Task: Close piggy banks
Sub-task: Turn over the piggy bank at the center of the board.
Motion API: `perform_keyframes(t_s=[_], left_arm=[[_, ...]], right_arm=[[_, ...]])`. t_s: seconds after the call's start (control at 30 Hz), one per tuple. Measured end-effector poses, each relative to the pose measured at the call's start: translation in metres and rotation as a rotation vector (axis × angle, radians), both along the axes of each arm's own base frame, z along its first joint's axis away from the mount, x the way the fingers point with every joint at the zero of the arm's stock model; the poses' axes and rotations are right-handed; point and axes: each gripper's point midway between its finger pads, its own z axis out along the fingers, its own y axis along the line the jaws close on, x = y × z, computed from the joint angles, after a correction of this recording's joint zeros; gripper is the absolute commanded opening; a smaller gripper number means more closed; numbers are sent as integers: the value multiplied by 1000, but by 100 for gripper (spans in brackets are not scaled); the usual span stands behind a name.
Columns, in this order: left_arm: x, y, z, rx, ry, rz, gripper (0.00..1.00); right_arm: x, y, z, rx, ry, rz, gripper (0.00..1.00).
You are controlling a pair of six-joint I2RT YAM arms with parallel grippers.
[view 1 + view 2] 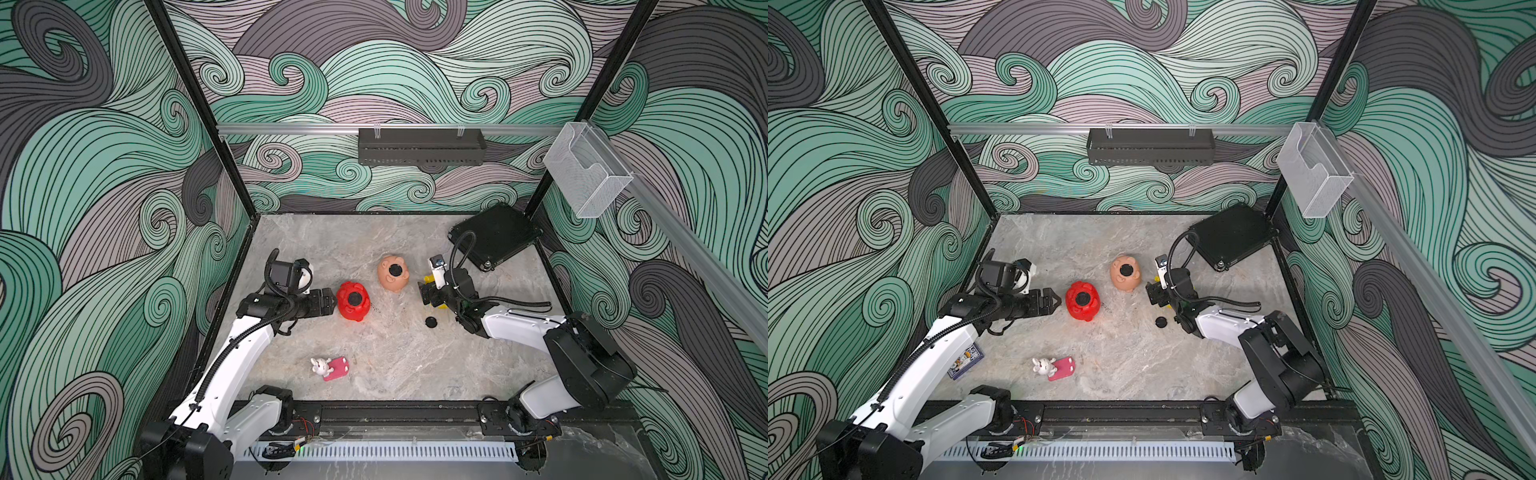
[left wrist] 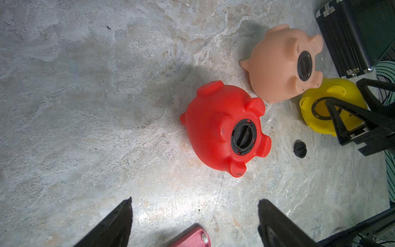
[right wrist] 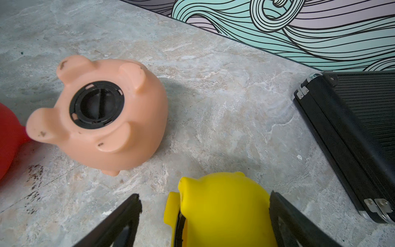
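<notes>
Three piggy banks lie belly-up on the marble table. A black plug sits in the belly of the red one (image 1: 353, 301) (image 1: 1082, 301) (image 2: 224, 128) and of the peach one (image 1: 392, 273) (image 1: 1125, 273) (image 3: 102, 113). The yellow one (image 2: 320, 109) (image 3: 224, 209) shows a black ring around an unplugged hole. A loose black plug (image 1: 431, 322) (image 2: 299, 149) lies near it. My left gripper (image 1: 333, 302) (image 2: 194, 200) stands open and empty just left of the red pig. My right gripper (image 1: 426, 293) (image 3: 204, 194) is open, its jaws straddling the yellow pig, with a gap on one side.
A black case (image 1: 496, 237) (image 3: 352, 132) lies at the back right corner, close behind the right arm. A white bunny toy with a pink flat piece (image 1: 330, 368) (image 1: 1054, 368) lies near the front. A blue card box (image 1: 966, 360) lies under the left arm.
</notes>
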Motion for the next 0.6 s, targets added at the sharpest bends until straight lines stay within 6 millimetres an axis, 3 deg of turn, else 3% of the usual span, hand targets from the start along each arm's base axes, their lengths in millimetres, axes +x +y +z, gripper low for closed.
perform_keyframes(t_s=[0.6], left_arm=[[1, 0, 0, 0, 0, 0, 91]], right_arm=[[12, -2, 1, -17, 10, -39, 72]])
